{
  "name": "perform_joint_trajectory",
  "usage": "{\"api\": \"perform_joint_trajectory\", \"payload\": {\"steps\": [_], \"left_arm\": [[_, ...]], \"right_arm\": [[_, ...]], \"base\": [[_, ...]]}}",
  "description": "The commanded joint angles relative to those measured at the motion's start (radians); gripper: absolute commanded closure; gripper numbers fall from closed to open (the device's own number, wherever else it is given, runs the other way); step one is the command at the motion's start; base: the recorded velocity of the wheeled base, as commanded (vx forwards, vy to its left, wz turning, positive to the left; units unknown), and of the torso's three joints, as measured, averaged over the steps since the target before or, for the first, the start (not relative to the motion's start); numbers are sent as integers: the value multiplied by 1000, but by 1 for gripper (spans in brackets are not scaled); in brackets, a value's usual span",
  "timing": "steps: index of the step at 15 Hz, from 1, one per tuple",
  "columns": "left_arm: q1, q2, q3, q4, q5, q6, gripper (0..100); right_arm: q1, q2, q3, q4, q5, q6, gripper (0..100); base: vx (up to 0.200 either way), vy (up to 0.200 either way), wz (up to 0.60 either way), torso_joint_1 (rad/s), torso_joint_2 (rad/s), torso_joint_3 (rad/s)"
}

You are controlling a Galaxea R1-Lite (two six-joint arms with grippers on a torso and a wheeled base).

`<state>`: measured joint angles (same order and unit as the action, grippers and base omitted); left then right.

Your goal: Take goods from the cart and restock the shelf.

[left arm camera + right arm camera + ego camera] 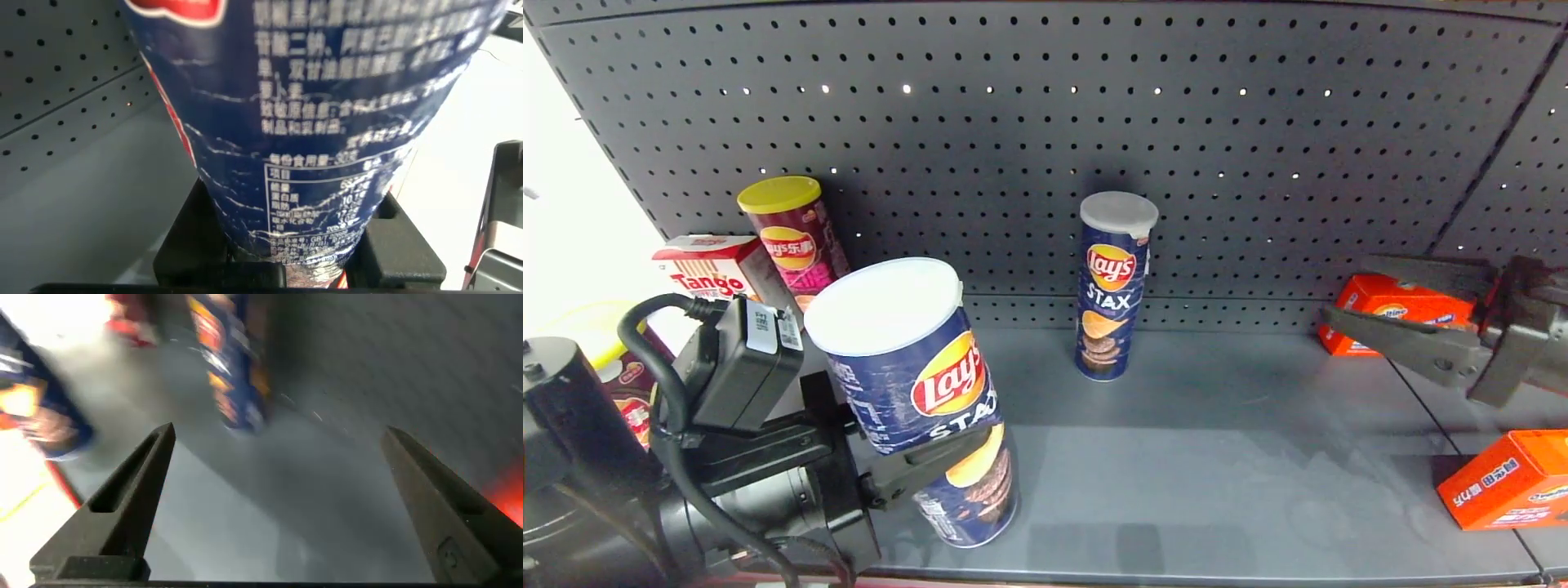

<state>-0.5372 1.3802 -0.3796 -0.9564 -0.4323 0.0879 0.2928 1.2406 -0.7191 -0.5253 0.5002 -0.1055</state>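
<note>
My left gripper (919, 445) is shut on a blue chips can (907, 367) with a white lid. It holds the can tilted over the front left of the grey shelf (1217, 457), with the can's lower end close to the shelf floor. In the left wrist view the can's label (310, 122) rises straight out of the gripper (294, 257). A second blue chips can (1112, 286) stands upright by the pegboard back. My right gripper (1347, 290) hovers open at the shelf's right side; past its spread fingers (131, 506) lies the standing can (233, 367).
A maroon can with a yellow lid (792, 237) and a red-and-white wafer box (715, 269) stand at the back left. One orange box (1409, 304) sits behind the right gripper, another (1503, 482) at the front right. Bare shelf floor lies between the two blue cans.
</note>
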Motion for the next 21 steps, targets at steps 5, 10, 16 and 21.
{"api": "perform_joint_trajectory", "payload": {"steps": [5,10,16,21], "left_arm": [[0,16,-1,-1,0,0,100],[-1,30,-2,-4,-2,1,100],[16,33,-10,-2,-26,-8,100],[31,33,-13,-7,-29,-36,100]], "right_arm": [[37,310,-140,-127,241,-118,0],[39,434,-263,-153,278,-125,0],[77,594,-396,-156,360,-123,0],[111,671,-442,-160,357,-123,0]], "base": [[0,0,0,0,0,0],[0,0,0,0,0,0],[0,0,0,0,0,0],[0,0,0,0,0,0]]}}
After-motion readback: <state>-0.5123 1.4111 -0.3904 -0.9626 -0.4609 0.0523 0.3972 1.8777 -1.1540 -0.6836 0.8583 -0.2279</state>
